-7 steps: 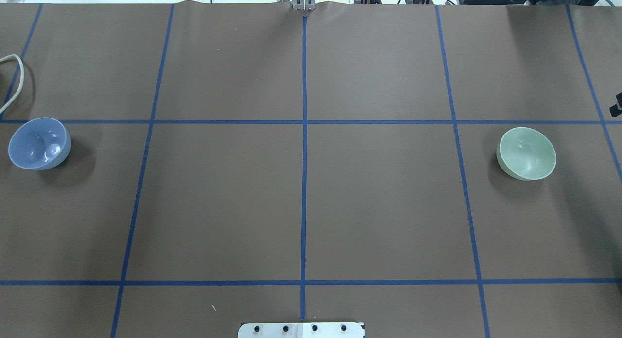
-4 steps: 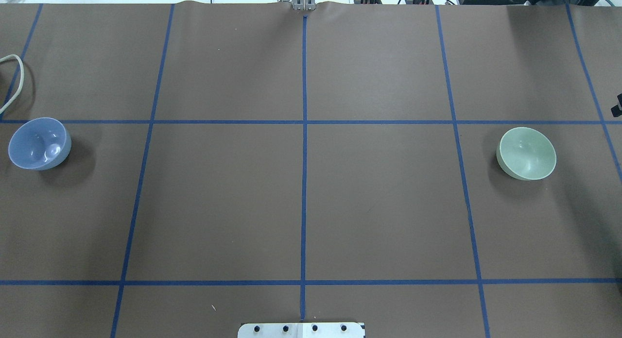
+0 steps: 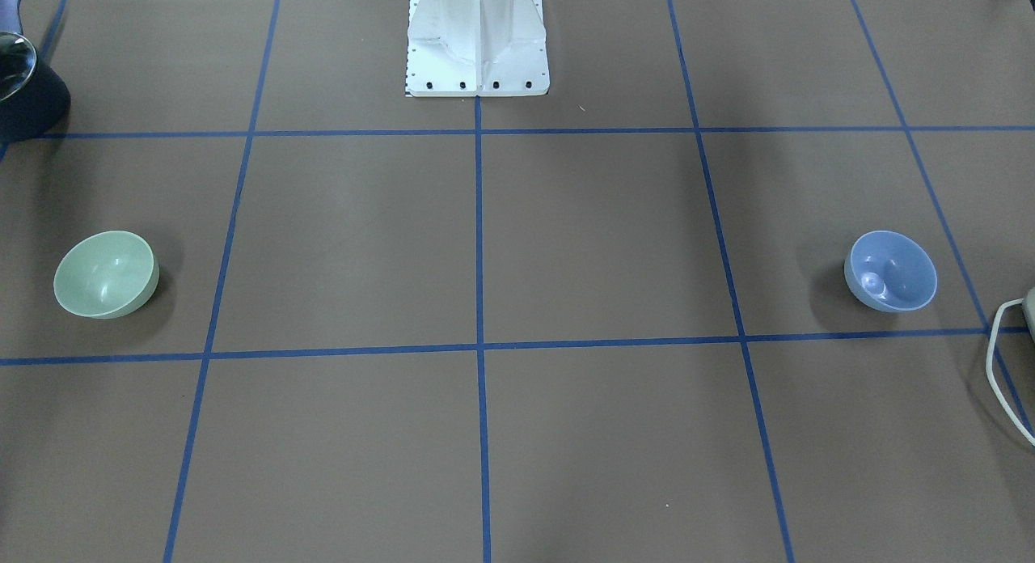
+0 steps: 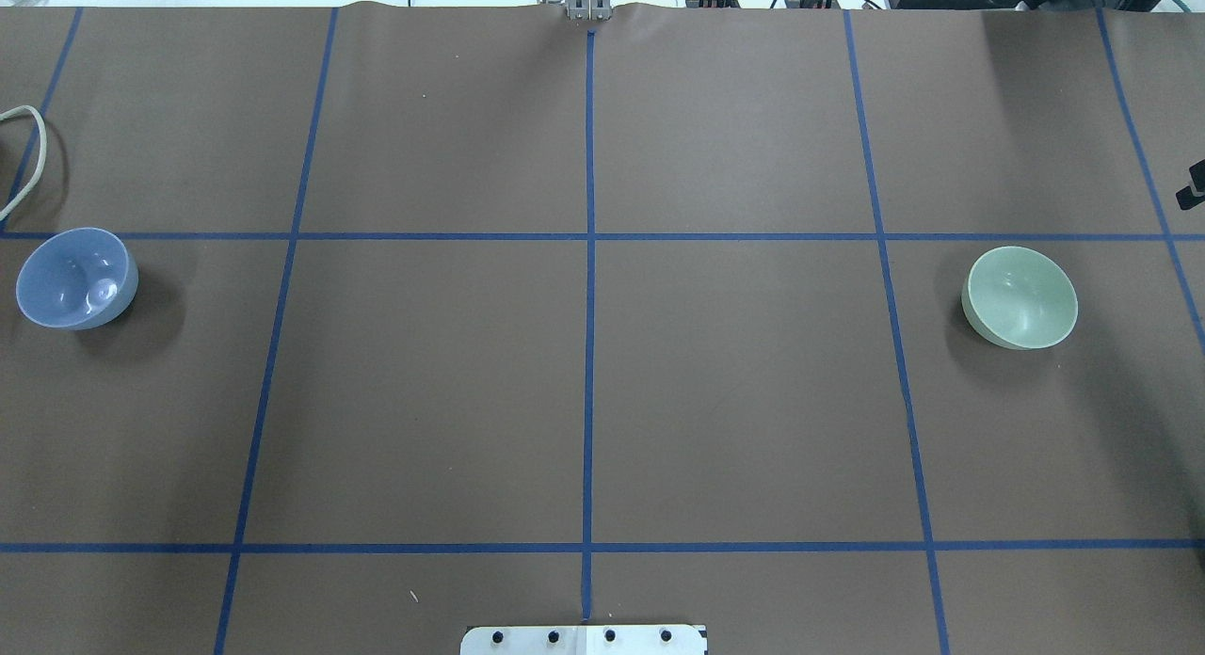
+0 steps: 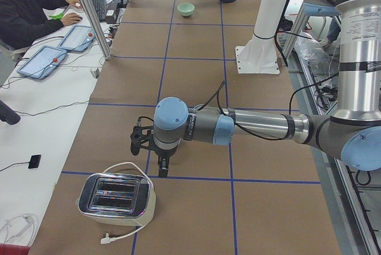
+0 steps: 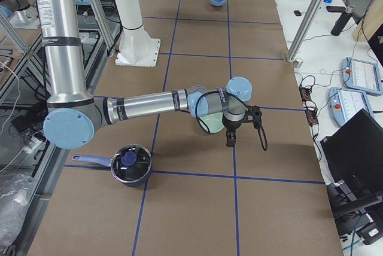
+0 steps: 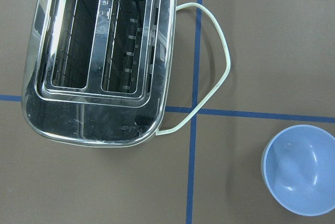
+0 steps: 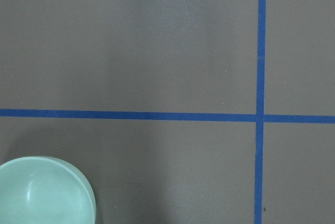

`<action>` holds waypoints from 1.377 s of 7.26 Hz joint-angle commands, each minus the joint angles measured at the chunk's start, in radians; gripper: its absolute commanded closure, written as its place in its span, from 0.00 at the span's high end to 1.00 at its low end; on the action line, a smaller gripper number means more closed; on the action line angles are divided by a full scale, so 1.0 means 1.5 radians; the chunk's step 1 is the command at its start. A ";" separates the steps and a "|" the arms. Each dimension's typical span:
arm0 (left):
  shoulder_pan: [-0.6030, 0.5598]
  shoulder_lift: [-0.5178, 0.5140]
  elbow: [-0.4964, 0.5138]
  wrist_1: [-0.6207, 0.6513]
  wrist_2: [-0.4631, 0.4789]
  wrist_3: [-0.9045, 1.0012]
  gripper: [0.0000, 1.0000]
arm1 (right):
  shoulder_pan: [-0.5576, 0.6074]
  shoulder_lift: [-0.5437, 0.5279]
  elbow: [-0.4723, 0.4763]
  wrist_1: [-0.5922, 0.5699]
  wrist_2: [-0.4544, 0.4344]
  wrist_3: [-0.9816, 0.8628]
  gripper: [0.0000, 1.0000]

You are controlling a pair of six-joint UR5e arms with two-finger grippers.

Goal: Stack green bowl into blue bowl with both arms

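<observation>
The green bowl (image 4: 1020, 297) stands upright at the table's right; it also shows in the front view (image 3: 105, 273) and at the lower left corner of the right wrist view (image 8: 44, 192). The blue bowl (image 4: 77, 279) stands upright at the far left, and shows in the left wrist view (image 7: 299, 169). My left gripper (image 5: 159, 168) hangs above the table next to the toaster; the blue bowl is hidden behind that arm there. My right gripper (image 6: 230, 141) hangs beside the green bowl (image 6: 209, 125). I cannot tell whether either gripper is open or shut. Neither holds a bowl.
A chrome toaster (image 7: 97, 56) with a white cord (image 7: 220, 62) stands just left of the blue bowl. A dark pot with a lid (image 6: 130, 165) sits near the green bowl. The white pedestal (image 3: 477, 37) stands at the table's middle, on the robot's side.
The black bit of the right gripper at the overhead view's right edge has shifted slightly up. Both bowls have stayed put.
</observation>
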State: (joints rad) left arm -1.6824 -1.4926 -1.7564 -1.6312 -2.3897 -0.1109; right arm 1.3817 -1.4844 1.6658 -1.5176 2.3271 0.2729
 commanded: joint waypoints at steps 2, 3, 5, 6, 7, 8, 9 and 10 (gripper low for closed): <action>0.016 -0.010 -0.033 0.073 0.000 -0.007 0.98 | -0.001 0.007 0.009 -0.001 0.015 0.001 1.00; 0.032 -0.024 -0.032 0.074 0.000 -0.009 0.98 | -0.001 0.018 0.010 -0.002 0.023 0.004 1.00; 0.082 -0.044 -0.032 0.064 0.000 -0.075 0.98 | -0.019 0.025 0.001 -0.001 0.034 0.012 1.00; 0.095 -0.052 -0.024 0.063 -0.001 -0.080 0.98 | -0.042 0.025 -0.011 0.003 0.033 0.013 1.00; 0.114 -0.062 -0.013 0.062 -0.001 -0.080 0.98 | -0.060 0.026 -0.021 0.004 0.033 0.013 1.00; 0.133 -0.081 0.018 0.060 0.000 -0.078 0.98 | -0.076 0.038 -0.033 0.005 0.033 0.032 1.00; 0.155 -0.093 0.055 0.025 0.000 -0.080 0.98 | -0.104 0.048 -0.042 0.007 0.029 0.057 1.00; 0.160 -0.107 0.094 -0.016 -0.001 -0.087 0.98 | -0.116 0.048 -0.044 0.008 0.027 0.064 1.00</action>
State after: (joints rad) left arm -1.4646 -1.6267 -1.6853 -1.5903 -2.3904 -0.2328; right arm 1.2407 -1.4200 1.6101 -1.5078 2.3715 0.3444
